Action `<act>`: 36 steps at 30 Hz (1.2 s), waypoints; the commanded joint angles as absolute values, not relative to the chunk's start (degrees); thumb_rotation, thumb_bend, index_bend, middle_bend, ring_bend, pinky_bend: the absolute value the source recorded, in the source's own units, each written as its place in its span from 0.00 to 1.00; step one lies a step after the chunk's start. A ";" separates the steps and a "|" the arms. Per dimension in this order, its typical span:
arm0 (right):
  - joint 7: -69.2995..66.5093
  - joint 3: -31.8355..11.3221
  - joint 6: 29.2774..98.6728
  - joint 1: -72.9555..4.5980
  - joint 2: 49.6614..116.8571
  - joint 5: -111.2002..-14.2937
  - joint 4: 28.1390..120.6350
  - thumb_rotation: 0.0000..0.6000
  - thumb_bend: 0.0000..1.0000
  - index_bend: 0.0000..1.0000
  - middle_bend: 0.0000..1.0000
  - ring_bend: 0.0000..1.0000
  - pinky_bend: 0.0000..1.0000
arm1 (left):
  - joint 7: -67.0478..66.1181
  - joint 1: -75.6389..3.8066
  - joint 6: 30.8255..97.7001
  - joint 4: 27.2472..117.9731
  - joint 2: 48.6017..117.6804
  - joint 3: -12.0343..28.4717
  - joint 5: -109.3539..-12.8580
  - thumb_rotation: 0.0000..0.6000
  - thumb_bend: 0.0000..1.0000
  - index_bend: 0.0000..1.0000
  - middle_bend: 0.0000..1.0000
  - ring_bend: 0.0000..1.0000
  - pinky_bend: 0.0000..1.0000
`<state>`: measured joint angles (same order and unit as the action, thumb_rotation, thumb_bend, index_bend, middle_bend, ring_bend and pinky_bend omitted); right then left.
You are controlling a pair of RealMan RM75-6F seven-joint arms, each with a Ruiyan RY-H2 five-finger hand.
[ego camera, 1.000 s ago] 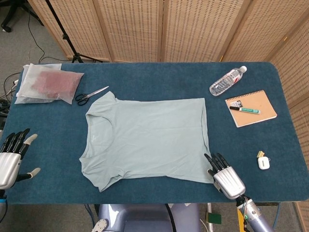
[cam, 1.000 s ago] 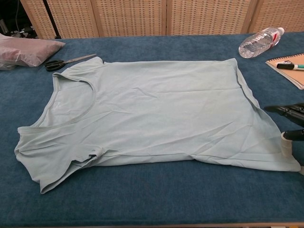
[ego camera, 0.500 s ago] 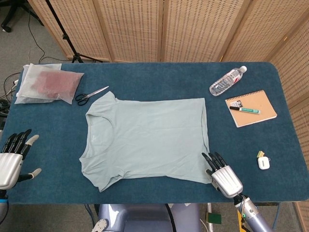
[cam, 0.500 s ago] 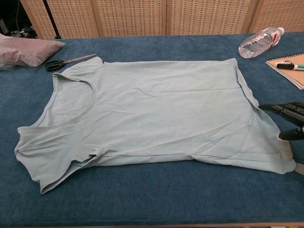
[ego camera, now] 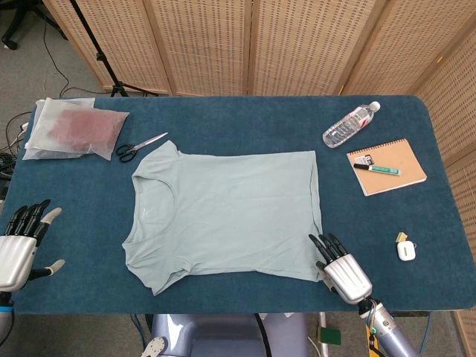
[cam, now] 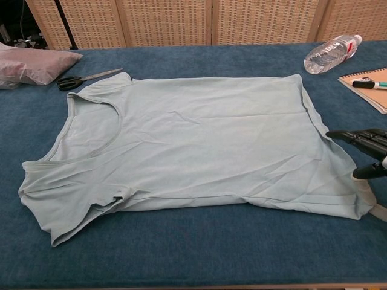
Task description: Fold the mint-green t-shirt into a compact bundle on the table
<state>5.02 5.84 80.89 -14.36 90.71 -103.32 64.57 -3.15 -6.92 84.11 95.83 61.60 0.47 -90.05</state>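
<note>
Head view shows the t-shirt flat and unfolded on the counter. Soft, limp cloth; best pinched at its hem corner, where the right hand is closing its fingers on the cloth.

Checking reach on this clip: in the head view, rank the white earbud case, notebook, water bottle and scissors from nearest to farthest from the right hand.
From the right hand:
1. White earbud case, just to its right.
2. Notebook, farther back on the right.
3. Water bottle, near the far right edge.
4. Scissors, across the table at far left.

Scissors, plastic bag, water bottle, notebook (marker on top)
</note>
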 commanded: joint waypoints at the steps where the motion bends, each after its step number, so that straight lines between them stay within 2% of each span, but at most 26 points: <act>1: 4.84 5.93 80.84 -14.43 90.72 -103.20 64.47 1.00 0.51 0.65 0.00 0.00 0.06 | -3.23 -6.94 84.07 95.83 61.65 0.44 -90.05 1.00 0.00 0.00 0.00 0.00 0.00; 10: 3.12 6.27 80.37 -14.63 90.38 -102.50 65.39 1.00 0.52 0.66 0.00 0.00 0.06 | -2.97 -7.54 83.65 94.89 62.40 -0.21 -92.03 1.00 0.00 0.00 0.00 0.00 0.00; 17: -0.84 6.26 80.13 -14.99 89.00 -101.60 68.16 1.00 0.52 0.66 0.00 0.00 0.06 | 1.41 -10.11 87.47 83.95 69.03 -3.40 -106.30 1.00 0.00 0.01 0.00 0.00 0.00; 21: -2.78 6.27 79.68 -15.17 88.36 -100.97 69.51 1.00 0.52 0.66 0.00 0.00 0.06 | 3.33 -11.33 88.55 77.59 73.01 -5.19 -110.96 1.00 0.00 0.12 0.00 0.00 0.00; 24: -2.90 6.29 79.55 -15.27 88.17 -100.90 69.74 1.00 0.52 0.66 0.00 0.00 0.06 | 4.15 -11.76 89.70 73.39 75.79 -6.17 -113.16 1.00 0.00 0.24 0.00 0.00 0.00; 33: -2.62 6.11 79.29 -15.32 88.39 -100.40 69.31 1.00 0.52 0.67 0.00 0.00 0.06 | 6.78 -12.46 91.64 63.08 82.61 -8.98 -116.24 1.00 0.00 0.45 0.00 0.00 0.00; 36: -2.54 6.03 79.23 -15.34 88.44 -100.24 69.20 1.00 0.52 0.67 0.00 0.00 0.06 | 7.52 -12.74 91.82 60.58 84.26 -9.67 -116.53 1.00 0.00 0.49 0.00 0.00 0.00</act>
